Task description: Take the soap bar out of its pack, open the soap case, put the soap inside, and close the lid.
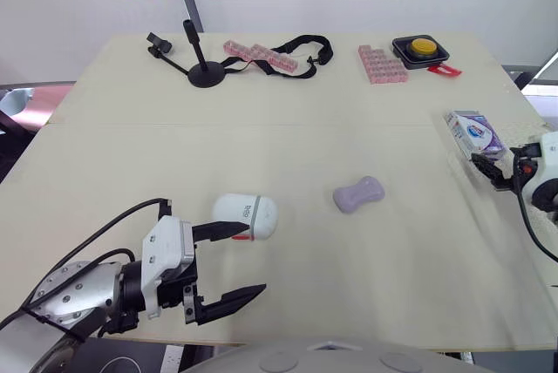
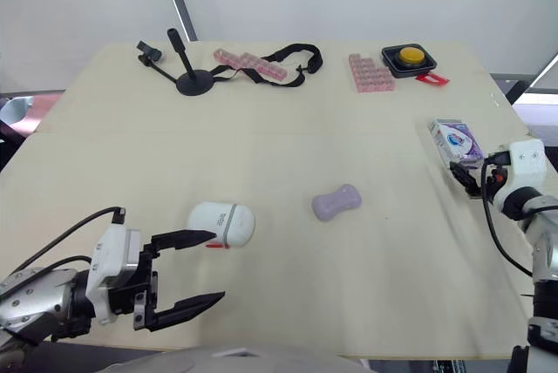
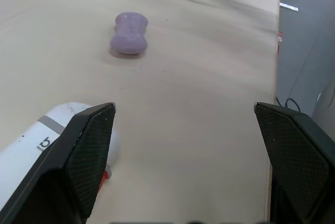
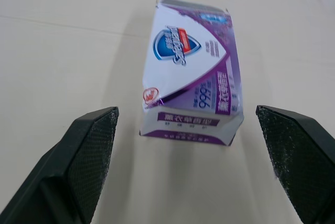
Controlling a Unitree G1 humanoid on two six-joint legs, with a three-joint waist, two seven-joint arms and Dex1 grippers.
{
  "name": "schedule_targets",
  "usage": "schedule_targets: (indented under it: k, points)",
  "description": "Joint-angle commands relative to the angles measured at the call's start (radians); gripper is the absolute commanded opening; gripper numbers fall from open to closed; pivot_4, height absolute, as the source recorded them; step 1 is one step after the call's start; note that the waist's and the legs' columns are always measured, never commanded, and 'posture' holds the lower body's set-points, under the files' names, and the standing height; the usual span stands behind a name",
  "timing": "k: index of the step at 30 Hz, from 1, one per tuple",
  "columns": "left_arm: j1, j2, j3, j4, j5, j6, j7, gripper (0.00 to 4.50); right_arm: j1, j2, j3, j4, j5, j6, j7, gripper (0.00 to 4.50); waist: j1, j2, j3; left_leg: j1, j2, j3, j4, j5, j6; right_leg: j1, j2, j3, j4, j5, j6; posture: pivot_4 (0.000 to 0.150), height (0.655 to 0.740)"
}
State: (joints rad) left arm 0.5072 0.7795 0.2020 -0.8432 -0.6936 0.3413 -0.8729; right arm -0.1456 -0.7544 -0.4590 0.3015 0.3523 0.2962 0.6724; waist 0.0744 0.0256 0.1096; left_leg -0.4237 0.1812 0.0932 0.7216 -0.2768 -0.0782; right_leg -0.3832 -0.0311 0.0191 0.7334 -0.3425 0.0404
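While the left gripper (image 1: pixel 257 257) hangs low over the near edge of the table (image 1: pixel 261 138), its two black fingers are spread wide and hold nothing. The upper finger is higher than the white soap case (image 1: pixel 246 214) and overlaps its near side only in the view. The lower finger is well apart from the case. The case lies on its side with its lid shut.

To its right, apart from it, rests the purple soap bar (image 1: pixel 358 194), already out of its wrapping. Farther right, near the table's edge, lies the purple and white pack (image 1: pixel 473 132). The right gripper (image 1: pixel 488 171) is just beside it, released, with the pack lying ahead between its open fingers and untouched.

The main risk looks to be at the case. It is rounded and smooth, so closing with only one finger against it would likely shove or roll it away instead of pinching it. Prying the lid without bracing the case could drag it into the soap. A careless swing of the right arm might knock the pack off the table.
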Motion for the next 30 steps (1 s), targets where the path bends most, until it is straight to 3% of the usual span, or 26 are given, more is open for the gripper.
schedule_targets:
  k: [1, 4, 7, 13, 17, 21, 30]
  points:
    - [-0.050, -0.005, 0.060, 0.009, -0.006, -0.003, 0.031, 4.50, -0.046, -0.078, -0.081, 0.037, 0.041, -0.198, 0.142, 4.48, 0.001, 0.000, 0.000, 0.000, 0.000, 0.000, 0.000, 0.000, 0.000, 0.000, 0.000, 0.000, 0.000, 0.000, 0.000, 0.150, 0.7096]
    - [-0.105, 0.003, 0.083, 0.064, -0.011, 0.013, 0.038, 4.50, -0.088, -0.075, -0.065, 0.011, 0.089, -0.259, 0.245, 4.48, -0.008, 0.000, 0.000, 0.001, 0.001, 0.000, 0.000, 0.000, 0.000, 0.001, 0.001, 0.000, 0.000, 0.000, 0.000, 0.150, 0.7096]
    - [-0.125, -0.082, -0.055, 0.301, 0.182, -0.163, -0.005, 4.50, -0.122, -0.042, 0.004, -0.107, 0.156, -0.239, 0.344, 4.48, -0.020, 0.002, -0.002, 0.000, 0.001, 0.000, 0.000, 0.000, 0.001, 0.003, 0.002, 0.001, -0.001, 0.000, 0.000, 0.150, 0.7096]
    - [-0.261, -0.111, -0.084, 0.558, 0.309, -0.282, -0.025, 4.50, -0.074, 0.002, 0.184, -0.379, 0.301, -0.042, 0.486, 4.48, -0.009, 0.001, -0.002, 0.002, 0.002, -0.002, 0.002, 0.000, 0.002, 0.002, 0.002, 0.000, 0.002, 0.000, -0.001, 0.150, 0.7096]
    - [-0.351, -0.112, -0.086, 0.607, 0.306, -0.295, -0.047, 4.50, 0.014, -0.013, 0.277, -0.499, 0.332, 0.022, 0.583, 4.48, 0.007, 0.000, -0.002, 0.001, 0.002, -0.003, 0.002, -0.002, 0.005, 0.002, 0.000, -0.002, 0.001, 0.000, -0.001, 0.150, 0.7096]
    - [-0.400, -0.092, -0.079, 0.632, 0.263, -0.304, -0.133, 4.50, 0.051, -0.015, 0.298, -0.524, 0.318, 0.024, 0.615, 4.48, 0.007, 0.000, -0.003, -0.006, 0.002, -0.003, 0.008, -0.002, 0.006, -0.004, -0.003, -0.002, 0.006, 0.000, -0.001, 0.150, 0.7096]
    - [-0.515, -0.011, -0.095, 0.730, 0.241, -0.304, -0.340, 4.50, 0.068, -0.043, 0.339, -0.568, 0.321, 0.096, 0.641, 4.48, 0.001, -0.001, -0.003, -0.006, 0.001, -0.002, 0.007, -0.002, 0.005, -0.005, -0.001, -0.001, 0.006, 0.000, -0.001, 0.150, 0.7096]
